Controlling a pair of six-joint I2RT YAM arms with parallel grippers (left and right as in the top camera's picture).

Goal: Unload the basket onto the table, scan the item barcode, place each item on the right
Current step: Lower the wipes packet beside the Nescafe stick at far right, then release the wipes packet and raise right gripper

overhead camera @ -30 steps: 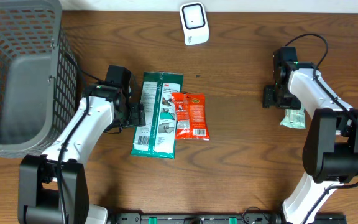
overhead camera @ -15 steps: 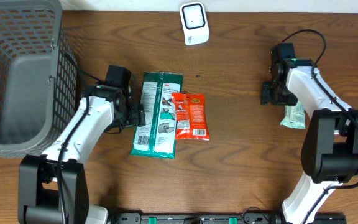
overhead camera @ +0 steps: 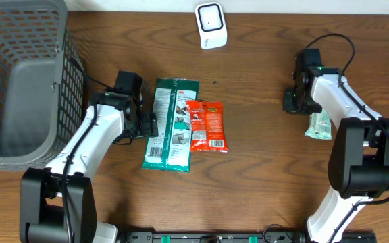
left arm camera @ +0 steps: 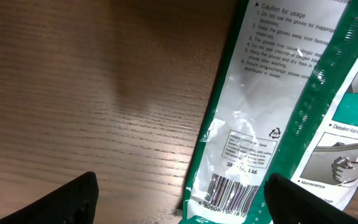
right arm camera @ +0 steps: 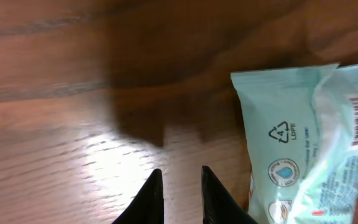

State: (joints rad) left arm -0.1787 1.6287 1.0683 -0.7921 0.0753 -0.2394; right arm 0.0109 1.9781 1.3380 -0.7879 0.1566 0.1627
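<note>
A long green packet (overhead camera: 171, 125) lies flat near the table's middle, with a small orange packet (overhead camera: 206, 125) against its right side. My left gripper (overhead camera: 150, 125) is wide open at the green packet's lower left corner. In the left wrist view that gripper (left arm camera: 179, 202) straddles the packet's printed barcode (left arm camera: 229, 193). A white scanner (overhead camera: 211, 25) stands at the back edge. My right gripper (overhead camera: 290, 102) hovers over bare wood just left of a pale mint packet (overhead camera: 319, 126). In the right wrist view the right gripper (right arm camera: 179, 180) has a narrow gap with nothing in it; the mint packet (right arm camera: 291, 143) lies beside it.
A grey mesh basket (overhead camera: 19, 81) fills the far left corner. The scanner stands behind and between the two arms. Bare wood lies between the orange packet and the right arm.
My right gripper has narrowed its jaws a lot and shifted slightly left, away from the mint packet. The left arm and the packets have not moved.
</note>
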